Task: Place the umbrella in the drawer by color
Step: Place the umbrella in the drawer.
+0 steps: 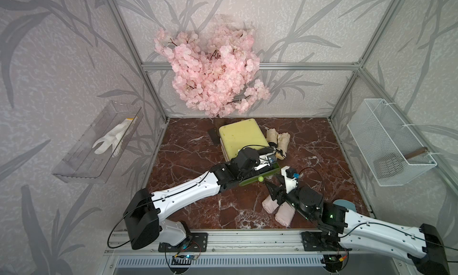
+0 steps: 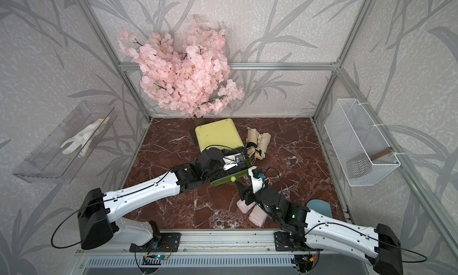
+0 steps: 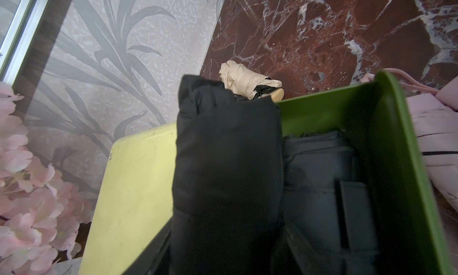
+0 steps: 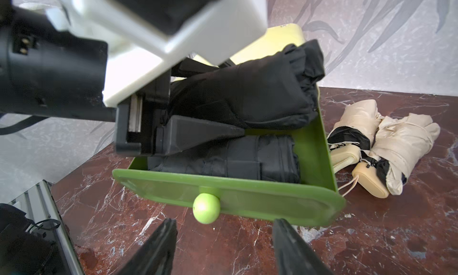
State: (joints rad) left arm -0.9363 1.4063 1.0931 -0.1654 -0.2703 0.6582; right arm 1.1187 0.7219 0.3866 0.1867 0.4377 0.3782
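Black umbrella (image 4: 247,93) is noted tilted over green drawer (image 4: 247,202), one end propped on the drawer's side wall. It sits within left gripper (image 4: 215,100); clamped or released cannot be told. Right gripper (image 4: 223,246) is held spread, empty, before the drawer. Risk: if dropped so, the umbrella could be left riding the wall and closure blocked.

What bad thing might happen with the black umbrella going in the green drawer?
The upper black umbrella is tilted above the lower black umbrella, its end poking above the green drawer wall; it might slide out. Sticking up, it may also jam the drawer when it gets pushed shut.
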